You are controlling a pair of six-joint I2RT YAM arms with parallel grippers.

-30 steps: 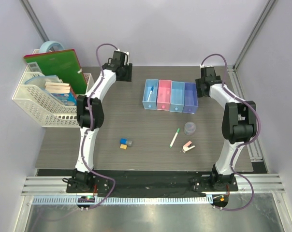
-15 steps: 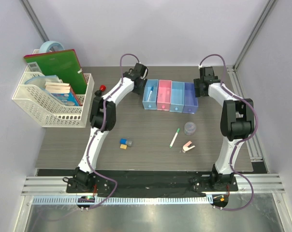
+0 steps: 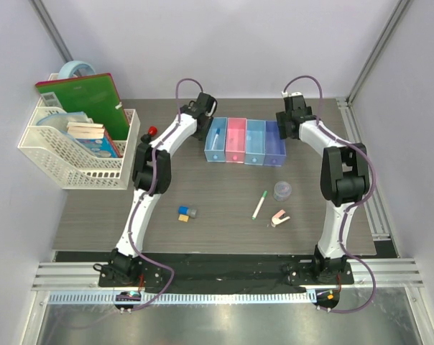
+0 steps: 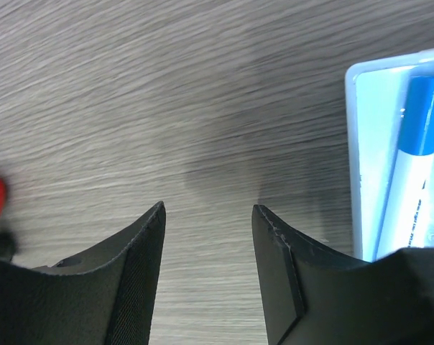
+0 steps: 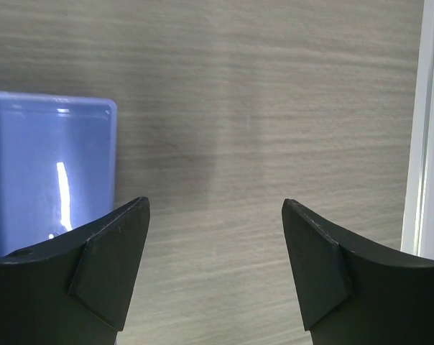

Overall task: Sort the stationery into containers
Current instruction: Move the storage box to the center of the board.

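The containers (image 3: pixel 244 141), four joined bins in light blue, pink, light blue and purple-blue, stand at the back middle. A blue-tipped pen (image 3: pixel 215 140) lies in the leftmost bin (image 4: pixel 361 144). My left gripper (image 3: pixel 201 109) is open and empty (image 4: pixel 208 208) over bare table, just off that bin's left end. My right gripper (image 3: pixel 292 118) is open and empty (image 5: pixel 215 203) by the purple-blue bin (image 5: pixel 52 172). Loose stationery lies about: a red-and-black knob (image 3: pixel 152 131) beside the basket and, nearer, yellow, blue and grey blocks (image 3: pixel 185 213), a green-capped pen (image 3: pixel 260 205), a grey tub (image 3: pixel 282 190) and a pink-white clip (image 3: pixel 279 218).
A white mesh basket (image 3: pixel 59 169) with a green book (image 3: pixel 88 97), notebooks and a tape roll (image 3: pixel 77 68) stands at the far left. A white rail (image 5: pixel 425 144) borders the table on the right, close to my right gripper.
My left arm swung right from the back left to the left end of the bins. My right gripper moved left, and the row of bins slid a little left.
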